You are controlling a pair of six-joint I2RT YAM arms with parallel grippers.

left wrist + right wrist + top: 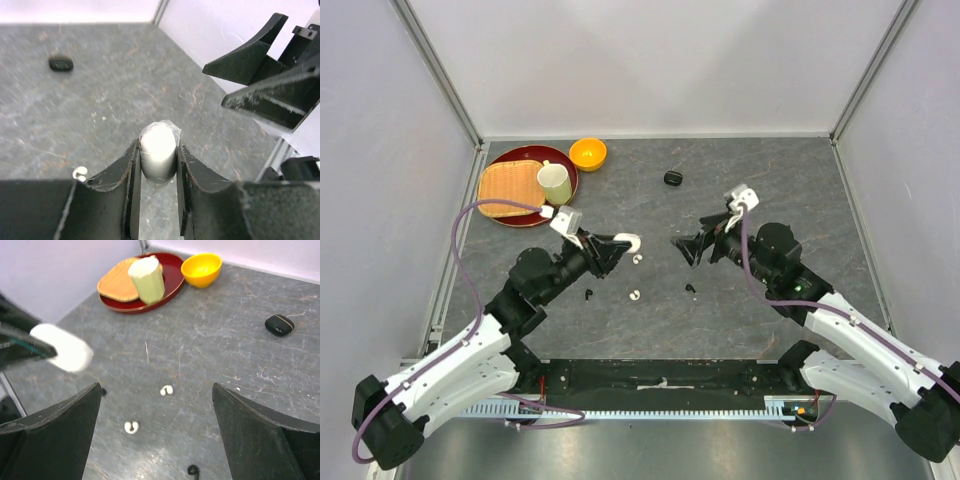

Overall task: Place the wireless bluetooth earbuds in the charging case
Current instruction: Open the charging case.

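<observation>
My left gripper [158, 145] is shut on a white pebble-shaped charging case [158, 150] and holds it above the table; from above, the case [633, 242] sticks out of the gripper [623, 244]. My right gripper [682, 250] faces it a short way off, open and empty [155, 386]. Below on the grey table lie two white earbuds [166, 389] [131, 427] and two black earbuds [192, 470] [103, 391]. A black charging case [672, 178] sits shut farther back.
At the back left stands a red tray [525, 157] with a wooden plate [505, 188] and a pale green cup [555, 183]. A yellow bowl [587, 153] sits beside it. White walls enclose the table on three sides.
</observation>
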